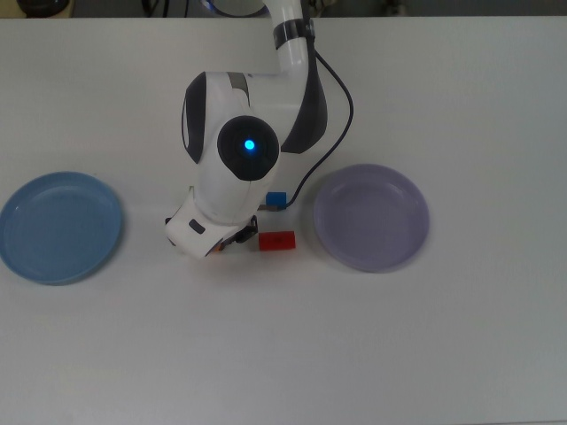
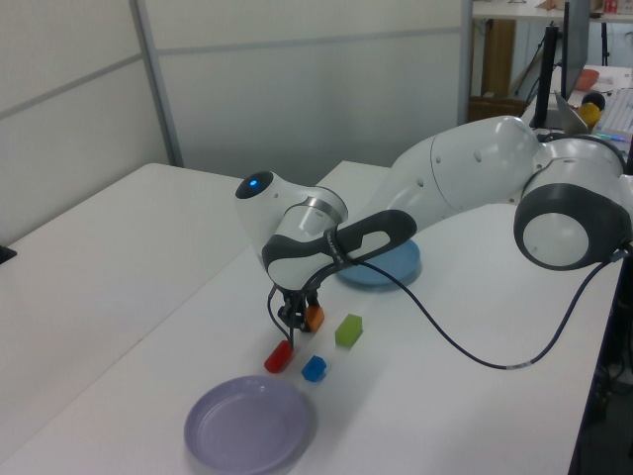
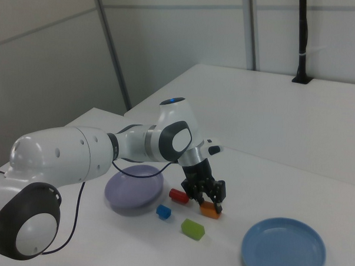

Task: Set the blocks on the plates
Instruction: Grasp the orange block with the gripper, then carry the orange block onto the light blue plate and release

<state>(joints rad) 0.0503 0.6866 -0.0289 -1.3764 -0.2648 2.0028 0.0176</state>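
My gripper point(image 3: 208, 200) is low over the table, open, with a finger on either side of the orange block point(image 3: 210, 210). In the left view the gripper point(image 2: 296, 321) stands against the orange block point(image 2: 316, 318). The top view shows only a sliver of the orange block point(image 1: 219, 249) under the arm. The red block point(image 1: 276, 241) and the blue block point(image 1: 276, 200) lie just beside it. The green block point(image 2: 348, 330) rests on the table and is hidden by the arm in the top view. The light blue plate point(image 1: 58, 226) and the lavender plate point(image 1: 372, 217) hold nothing.
The arm's white body point(image 1: 235, 159) hangs over the blocks in the top view, trailing a black cable point(image 1: 341, 124). In the left view the arm passes over the light blue plate point(image 2: 386, 272). White table point(image 1: 292, 345) stretches all around.
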